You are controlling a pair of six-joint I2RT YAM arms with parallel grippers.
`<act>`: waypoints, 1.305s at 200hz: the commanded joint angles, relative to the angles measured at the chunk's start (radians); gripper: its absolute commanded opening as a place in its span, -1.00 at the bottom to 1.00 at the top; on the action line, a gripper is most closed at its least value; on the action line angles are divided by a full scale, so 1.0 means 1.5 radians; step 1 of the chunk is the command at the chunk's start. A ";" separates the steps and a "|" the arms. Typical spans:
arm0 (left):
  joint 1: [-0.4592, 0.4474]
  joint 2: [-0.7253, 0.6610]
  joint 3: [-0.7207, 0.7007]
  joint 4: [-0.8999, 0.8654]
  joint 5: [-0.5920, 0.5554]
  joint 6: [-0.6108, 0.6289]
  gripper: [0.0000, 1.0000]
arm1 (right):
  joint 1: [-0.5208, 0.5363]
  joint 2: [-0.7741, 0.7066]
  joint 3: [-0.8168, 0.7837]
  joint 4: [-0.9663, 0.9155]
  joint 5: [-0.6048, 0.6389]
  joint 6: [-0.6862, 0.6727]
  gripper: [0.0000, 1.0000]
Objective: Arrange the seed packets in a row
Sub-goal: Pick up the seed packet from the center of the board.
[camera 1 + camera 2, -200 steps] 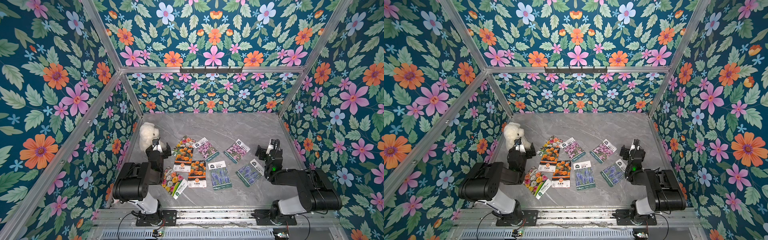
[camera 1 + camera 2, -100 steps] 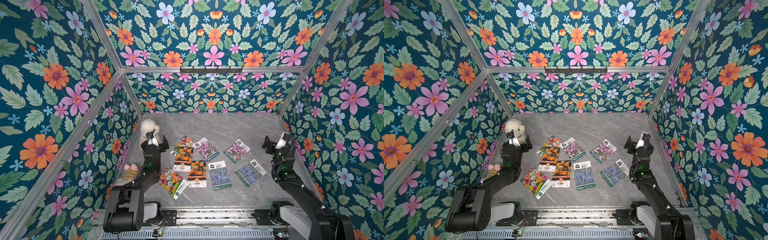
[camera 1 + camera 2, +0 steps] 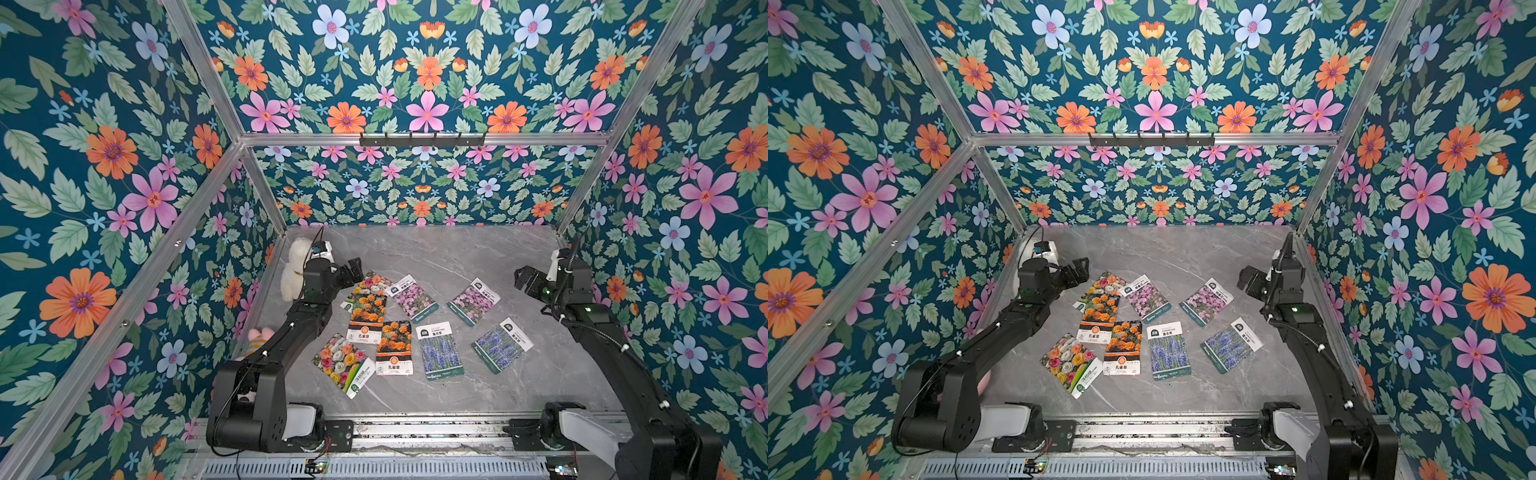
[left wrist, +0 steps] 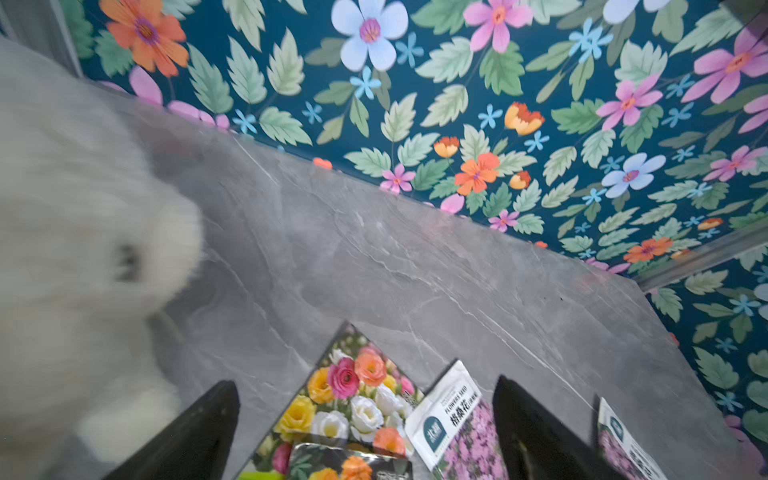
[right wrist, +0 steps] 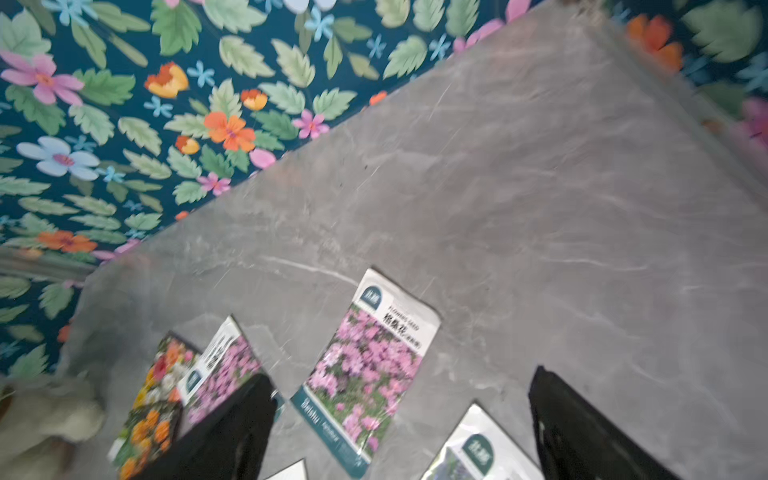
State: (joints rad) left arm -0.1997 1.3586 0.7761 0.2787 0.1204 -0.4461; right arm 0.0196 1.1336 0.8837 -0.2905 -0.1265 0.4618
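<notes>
The left gripper (image 3: pixel 354 269) and right gripper (image 3: pixel 524 277) are seen wide open and empty either side of the seed packets (image 3: pixel 439 350) scattered across the table (image 3: pixel 457 257), where the far-left multicolour packet (image 3: pixel 375 283), apparently overlapped by a marigold packet (image 3: pixel 366 313), is best slid clear by its free edge.

Bright, even, diffuse light fills both top views, where the seed packets (image 3: pixel 440 351) look crisp and cast only faint shadows on the grey worktop (image 3: pixel 457 257), while both wrist views are motion-blurred, the white plush toy (image 4: pixel 75 249) smeared.
</notes>
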 commanded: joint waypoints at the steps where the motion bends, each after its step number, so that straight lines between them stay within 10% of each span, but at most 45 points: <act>1: -0.059 0.019 0.036 -0.086 -0.031 -0.014 1.00 | 0.028 0.053 0.020 -0.041 -0.120 0.023 0.99; 70: -0.196 0.144 0.085 -0.118 -0.047 -0.170 0.91 | 0.203 0.275 0.145 0.005 -0.132 0.060 0.91; 126: -0.210 0.214 0.046 -0.057 0.032 -0.297 0.46 | 0.293 0.491 0.323 -0.044 -0.148 0.072 0.29; 261: -0.210 0.312 0.027 0.051 0.099 -0.323 -0.14 | 0.307 0.629 0.375 -0.073 -0.162 0.092 -0.06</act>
State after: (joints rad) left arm -0.5167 1.8099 0.8177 0.3489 0.2546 -0.9333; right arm 0.4801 2.0659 1.4498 -0.3798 -0.3729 0.5835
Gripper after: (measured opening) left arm 0.444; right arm 0.467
